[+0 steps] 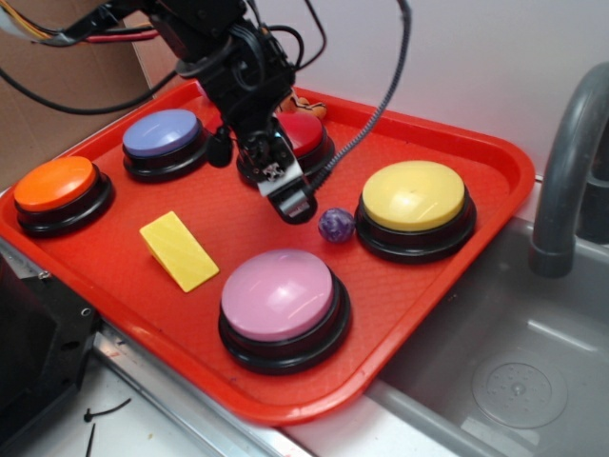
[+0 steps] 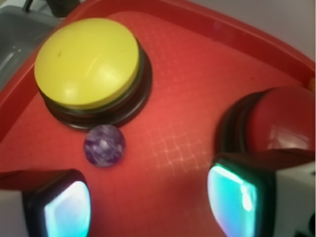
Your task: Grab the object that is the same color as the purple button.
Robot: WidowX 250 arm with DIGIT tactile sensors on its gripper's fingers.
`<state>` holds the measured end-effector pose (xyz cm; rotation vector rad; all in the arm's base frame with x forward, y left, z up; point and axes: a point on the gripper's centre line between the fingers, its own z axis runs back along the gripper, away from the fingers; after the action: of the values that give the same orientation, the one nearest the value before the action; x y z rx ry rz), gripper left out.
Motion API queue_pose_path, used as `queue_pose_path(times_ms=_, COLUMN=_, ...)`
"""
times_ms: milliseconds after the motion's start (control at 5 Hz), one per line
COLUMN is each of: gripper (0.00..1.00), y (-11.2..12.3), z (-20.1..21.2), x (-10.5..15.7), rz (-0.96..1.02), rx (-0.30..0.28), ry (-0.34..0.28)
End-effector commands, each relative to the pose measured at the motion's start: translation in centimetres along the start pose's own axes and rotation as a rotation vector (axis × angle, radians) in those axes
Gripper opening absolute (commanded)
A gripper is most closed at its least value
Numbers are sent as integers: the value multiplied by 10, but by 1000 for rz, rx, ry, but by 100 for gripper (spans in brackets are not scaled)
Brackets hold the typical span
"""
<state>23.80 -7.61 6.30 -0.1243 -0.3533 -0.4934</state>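
The object, a small glossy dark purple ball with pale swirls [image 1: 335, 225], lies on the red tray [image 1: 457, 257] just left of the yellow button [image 1: 415, 198]. In the wrist view the ball [image 2: 104, 145] rests below the yellow button [image 2: 88, 61], ahead of my left finger and outside the gap. My gripper [image 1: 290, 195] hangs open just left of the ball, close above the tray, with nothing between its fingers [image 2: 148, 202]. The light purple button [image 1: 278, 295] sits at the tray's front.
A red button [image 1: 306, 135] stands right behind the gripper, and shows at the right of the wrist view [image 2: 279, 121]. A blue-violet button [image 1: 162, 133], an orange button [image 1: 55, 184] and a yellow wedge [image 1: 178, 249] sit to the left. A sink with a grey faucet [image 1: 571, 162] lies right.
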Motion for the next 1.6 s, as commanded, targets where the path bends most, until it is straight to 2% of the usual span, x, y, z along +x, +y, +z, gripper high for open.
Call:
queue_pose_path(times_ms=0, gripper=100, y=-8, z=-7, x=27, rz=-15, rx=35, ry=-11)
queue_pose_path(times_ms=400, gripper=100, y=-16, z=-23, x=31, rz=-8, rx=58, ry=30)
queue_pose_path(times_ms=800, gripper=100, y=-20, z=-37, x=26, rz=-4, rx=39, ry=60)
queue_pose_path(times_ms=1000, gripper=100, y=-17, z=-41, x=24, rz=2, rx=55, ry=77)
queue_pose_path(times_ms=1200, gripper=0, y=-13, z=-44, x=21, rz=24, rx=56, ry=74)
queue_pose_path(times_ms=1400, gripper=0, y=-12, z=-43, x=21, rz=39, rx=60, ry=69)
